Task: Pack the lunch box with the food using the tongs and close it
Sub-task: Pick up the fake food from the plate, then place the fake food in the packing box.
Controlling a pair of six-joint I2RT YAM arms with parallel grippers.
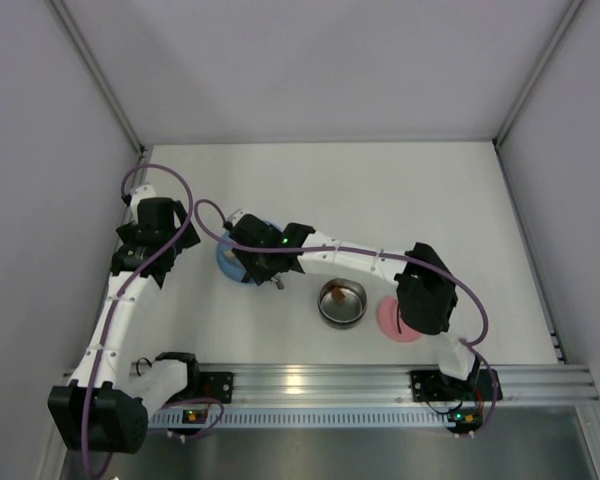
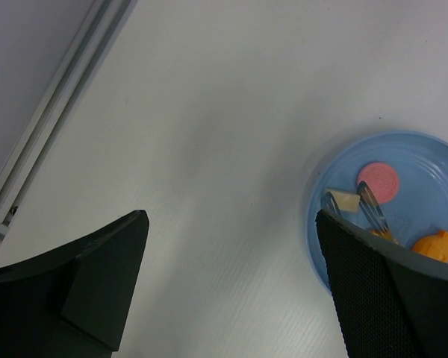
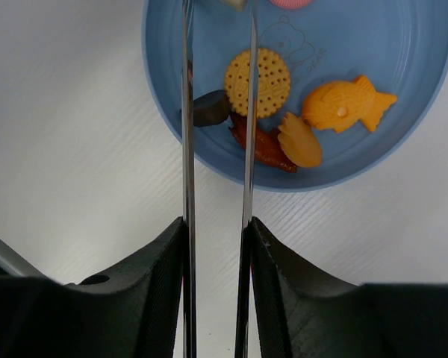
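The right jaws pinch the tongs [image 3: 187, 149], squeezing their slim arms nearly parallel, tips over the blue plate [image 3: 403, 67] with the food [image 3: 257, 82]. The left jaws stand spread and empty above the bench [image 2: 209, 112]. The lunch box [image 1: 341, 302] sits open, near its pink lid [image 1: 388, 318]

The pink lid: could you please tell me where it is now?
In the top view, the lid lies just right of the bowl, near the front edge, partly hidden by the right arm.
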